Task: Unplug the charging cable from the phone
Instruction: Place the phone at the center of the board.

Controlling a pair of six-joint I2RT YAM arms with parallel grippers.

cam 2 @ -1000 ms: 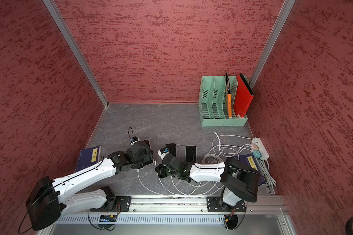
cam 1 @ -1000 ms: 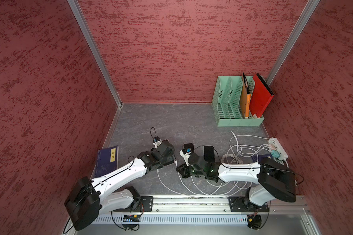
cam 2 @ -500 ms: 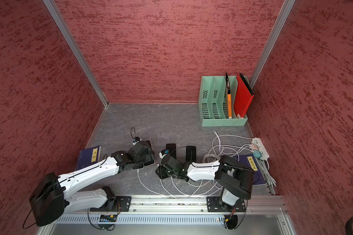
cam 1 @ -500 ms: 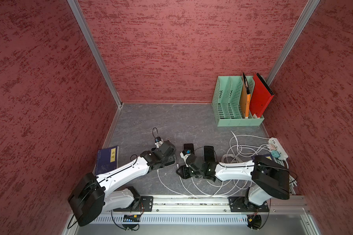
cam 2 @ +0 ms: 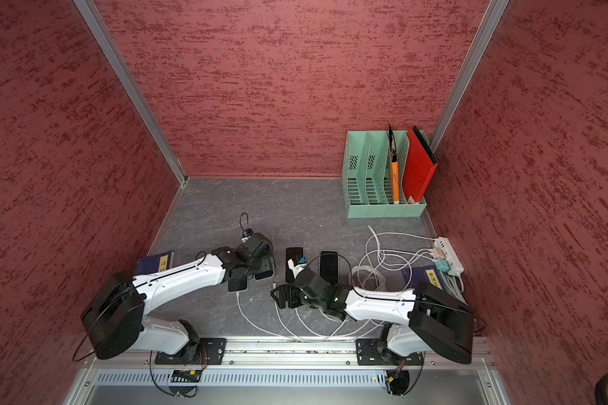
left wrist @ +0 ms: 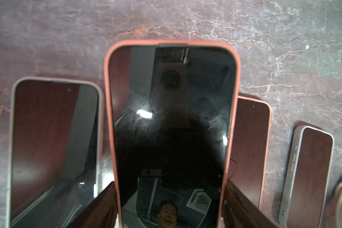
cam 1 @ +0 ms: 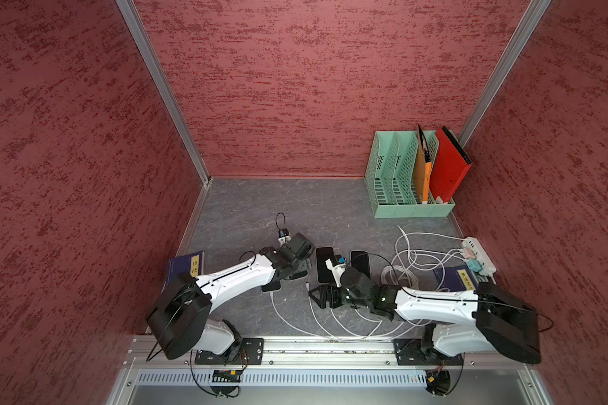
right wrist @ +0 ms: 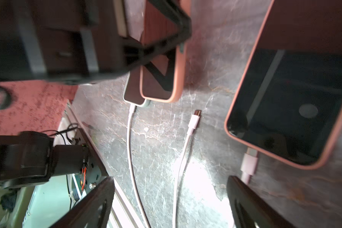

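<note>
Since a second ago the right pincer (right wrist: 170,183) has gone from clamped shut to wide open, and nothing sits between its fingers.

The pink-cased phone (left wrist: 170,128) is held by its long edges in the left pincer (left wrist: 169,182), whose fingers press against both sides of the case. The right wrist view shows it raised slightly, overlapping a pale-cased phone (right wrist: 133,94) beneath it. Its bottom edge is bare, with no lead entering it. The charging cable (right wrist: 181,161) lies slack on the bench (right wrist: 156,138), and its plug (right wrist: 194,118) rests free just beside that bottom edge, touching neither phone.

By my reading the pull itself is finished and the step in hand is the letting go: the right pincer has dropped the plug and hangs low over the loose lead.

Next, the left pincer probably needs to lower the phone flat onto a bare patch, clear of the pale-cased phone's edge, before opening. The right arm should lift away without snagging the loops of cable under it.

Nearby, the pale-cased phone has a white lead (right wrist: 129,138) plugged in, and a second pink phone (right wrist: 294,98) has a pink lead (right wrist: 249,161) plugged in. All the leads run off toward the power strip (cam 1: 479,254) at the bench's right edge.
</note>
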